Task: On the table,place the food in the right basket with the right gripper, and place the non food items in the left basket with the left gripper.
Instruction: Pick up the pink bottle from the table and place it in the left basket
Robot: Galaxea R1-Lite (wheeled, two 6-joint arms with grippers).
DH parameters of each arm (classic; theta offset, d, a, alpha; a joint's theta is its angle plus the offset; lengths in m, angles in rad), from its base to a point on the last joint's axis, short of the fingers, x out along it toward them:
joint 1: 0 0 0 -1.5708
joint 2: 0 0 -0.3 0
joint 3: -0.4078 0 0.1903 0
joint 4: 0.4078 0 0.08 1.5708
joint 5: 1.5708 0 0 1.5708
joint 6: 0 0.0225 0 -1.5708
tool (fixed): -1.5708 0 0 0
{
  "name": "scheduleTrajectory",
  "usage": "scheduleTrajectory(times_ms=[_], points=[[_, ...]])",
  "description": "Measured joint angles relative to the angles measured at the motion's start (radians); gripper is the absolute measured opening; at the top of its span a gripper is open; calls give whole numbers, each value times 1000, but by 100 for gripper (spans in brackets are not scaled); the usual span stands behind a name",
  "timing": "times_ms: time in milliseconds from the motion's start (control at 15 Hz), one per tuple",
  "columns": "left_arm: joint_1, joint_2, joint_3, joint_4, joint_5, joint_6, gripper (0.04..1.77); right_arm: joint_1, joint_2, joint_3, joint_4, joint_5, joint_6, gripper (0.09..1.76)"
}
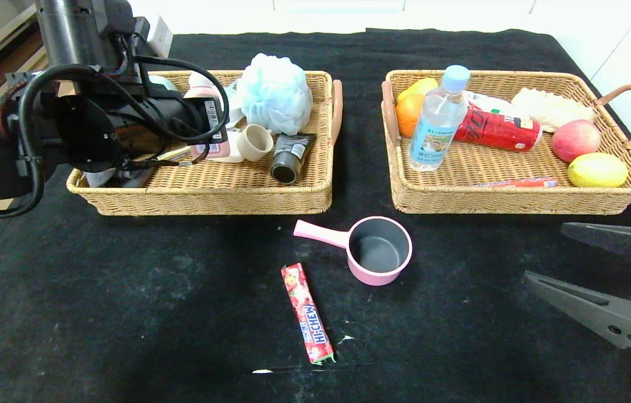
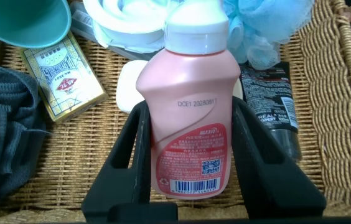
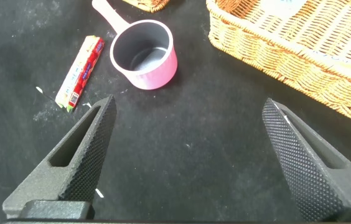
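My left gripper (image 2: 191, 106) hangs over the left basket (image 1: 209, 204) and is shut on the pink squeeze bottle (image 2: 191, 124), one finger on each side; in the head view my arm hides most of the bottle (image 1: 213, 150). The beige cup (image 1: 254, 141) lies in that basket beside it. My right gripper (image 1: 545, 252) is open and empty low over the table (image 1: 125, 313) at the right front. The pink saucepan (image 1: 380, 250) and the Hi-Chew stick (image 1: 307, 313) lie on the cloth at the middle front. The clear bottle (image 1: 436, 123) and orange sausage stick (image 1: 517, 183) are in the right basket (image 1: 517, 201).
The left basket also holds a blue bath puff (image 1: 273, 92), a black tube (image 1: 288, 157), a teal mug (image 2: 26, 22), a card box (image 2: 63, 74) and a dark cloth (image 2: 1, 137). The right basket holds a red can (image 1: 497, 130), apple (image 1: 575, 140), lemon (image 1: 598, 169) and orange (image 1: 409, 115).
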Motion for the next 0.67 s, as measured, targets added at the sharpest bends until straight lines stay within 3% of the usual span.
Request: scheduleTrajectory(times_ms=[267,667], points=[[18,24,-13,0,-2,1,83,0,-1,0,0,0,0,171],[20,32,-7,0,-1,0,130,0,-2,1,0,0,0,171]])
